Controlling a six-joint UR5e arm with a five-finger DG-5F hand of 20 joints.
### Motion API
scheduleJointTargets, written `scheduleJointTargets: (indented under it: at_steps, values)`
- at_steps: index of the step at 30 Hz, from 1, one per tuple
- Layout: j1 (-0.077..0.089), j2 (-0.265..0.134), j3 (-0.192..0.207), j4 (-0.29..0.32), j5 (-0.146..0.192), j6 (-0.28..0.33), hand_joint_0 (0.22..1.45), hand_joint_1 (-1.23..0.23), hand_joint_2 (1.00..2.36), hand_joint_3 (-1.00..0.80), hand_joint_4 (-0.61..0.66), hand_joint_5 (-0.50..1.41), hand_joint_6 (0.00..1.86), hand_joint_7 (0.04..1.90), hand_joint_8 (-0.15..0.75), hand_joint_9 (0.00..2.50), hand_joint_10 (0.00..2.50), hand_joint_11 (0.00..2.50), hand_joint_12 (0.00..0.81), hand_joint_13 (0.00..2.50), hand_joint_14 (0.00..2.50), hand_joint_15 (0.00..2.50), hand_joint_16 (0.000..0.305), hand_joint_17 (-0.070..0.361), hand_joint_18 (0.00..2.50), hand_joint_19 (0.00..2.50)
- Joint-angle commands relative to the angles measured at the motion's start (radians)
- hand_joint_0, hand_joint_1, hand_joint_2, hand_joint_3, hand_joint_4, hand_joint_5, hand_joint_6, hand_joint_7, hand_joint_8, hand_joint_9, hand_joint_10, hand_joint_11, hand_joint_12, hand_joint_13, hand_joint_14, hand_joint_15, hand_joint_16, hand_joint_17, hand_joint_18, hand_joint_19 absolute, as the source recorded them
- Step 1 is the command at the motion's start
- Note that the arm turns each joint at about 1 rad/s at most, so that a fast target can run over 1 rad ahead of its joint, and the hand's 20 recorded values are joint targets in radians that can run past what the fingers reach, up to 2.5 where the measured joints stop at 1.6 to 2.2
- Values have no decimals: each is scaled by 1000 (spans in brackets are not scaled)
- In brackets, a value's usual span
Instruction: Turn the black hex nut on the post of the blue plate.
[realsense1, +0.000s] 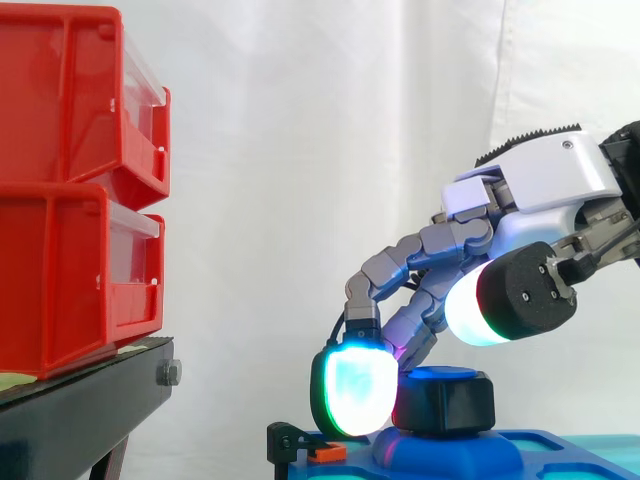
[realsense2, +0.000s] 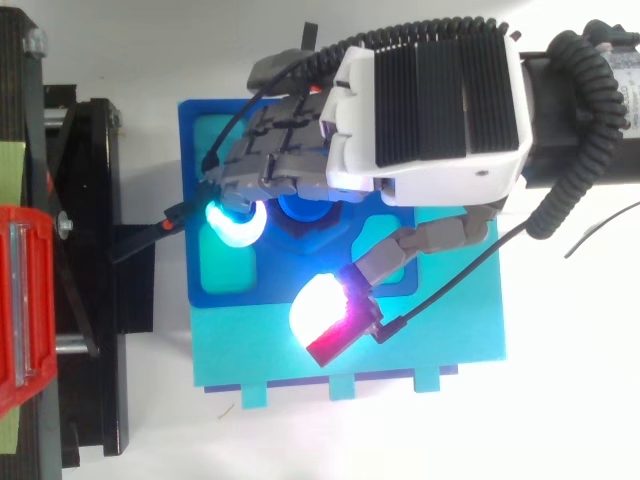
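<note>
Robotics lab, bench test cell. Signs: plain white curtain (realsense1: 300, 150) as backdrop; stacked red bins (realsense1: 70, 190) on black stand (realsense1: 90, 400); robot hand (realsense1: 540, 190) with glowing pads (realsense1: 355, 390), fingers (realsense1: 420, 255) curled round black hex nut (realsense1: 445, 400); blue plate (realsense2: 195, 120) with moulded recesses, lying on turquoise base

- Red bins (realsense1: 60, 230), black stand (realsense1: 90, 395), white curtain (realsense1: 300, 120).
- Black hex nut (realsense1: 445, 402); blue plate (realsense2: 195, 150), turquoise base (realsense2: 400, 340) beneath.
- Hand (realsense1: 545, 180) grey and white; fingertips (realsense1: 352, 390) glow cyan-green, white and red.
</note>
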Motion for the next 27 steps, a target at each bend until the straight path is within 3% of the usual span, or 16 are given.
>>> scheduleJointTargets:
  at_steps: [1,8,14,22,27]
  values:
    - [0,0,0,-2,-1,0,496,-343,1000,-500,289,-132,504,980,263,586,3,100,362,507,7,195,51,114,376,356]
    - [-21,0,0,-11,-13,-2,496,-342,1000,-500,290,-132,504,976,263,583,5,98,364,507,7,195,51,114,376,356]
    - [-43,0,0,0,-54,-3,496,-341,1000,-500,287,-133,504,974,263,586,4,104,363,507,7,192,51,114,379,356]
    - [-66,0,0,7,-77,-8,496,-340,1000,-500,290,-134,504,968,263,587,3,98,362,509,7,196,51,114,381,356]
    - [-87,0,0,6,-111,-8,496,-340,1000,-500,291,-136,504,957,262,586,2,93,363,509,7,199,51,114,375,356]
